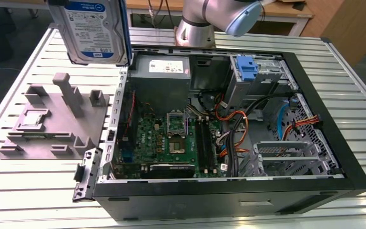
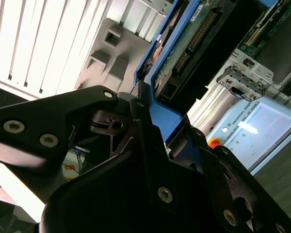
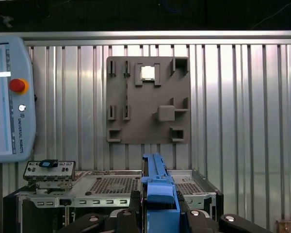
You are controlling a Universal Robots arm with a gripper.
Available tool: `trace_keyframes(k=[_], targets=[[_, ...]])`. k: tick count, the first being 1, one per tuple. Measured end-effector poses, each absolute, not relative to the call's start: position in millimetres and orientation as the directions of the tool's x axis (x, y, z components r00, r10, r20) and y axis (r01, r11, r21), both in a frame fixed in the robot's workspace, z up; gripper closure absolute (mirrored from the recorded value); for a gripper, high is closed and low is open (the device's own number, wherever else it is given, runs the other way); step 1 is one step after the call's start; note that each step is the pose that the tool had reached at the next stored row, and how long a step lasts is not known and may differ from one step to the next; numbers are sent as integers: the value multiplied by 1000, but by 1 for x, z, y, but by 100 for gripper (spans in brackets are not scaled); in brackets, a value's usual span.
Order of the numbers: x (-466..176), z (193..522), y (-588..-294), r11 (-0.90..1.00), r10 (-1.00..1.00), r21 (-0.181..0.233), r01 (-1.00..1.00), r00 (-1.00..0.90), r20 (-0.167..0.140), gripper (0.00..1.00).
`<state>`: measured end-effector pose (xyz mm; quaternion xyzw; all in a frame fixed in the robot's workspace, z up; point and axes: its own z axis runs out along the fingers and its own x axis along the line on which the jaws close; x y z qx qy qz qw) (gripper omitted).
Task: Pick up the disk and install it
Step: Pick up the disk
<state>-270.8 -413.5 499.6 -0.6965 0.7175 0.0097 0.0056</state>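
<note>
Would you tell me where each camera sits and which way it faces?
Exterior view: off the arm, above; looks down on the case, fixture and disk; arm shows.
First wrist view: at the wrist, looks past the disk's edge to the fixture; gripper shows.
Second wrist view: at the wrist, looks along the gripper at the disk's underside.
Both wrist views share the disk, gripper and pendant.
</note>
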Motion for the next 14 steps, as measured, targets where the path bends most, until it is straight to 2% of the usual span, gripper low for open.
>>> trace_keyframes(k=[14], targets=[[-246,499,-422,30,-999,8,-1000,-30,-22,64]])
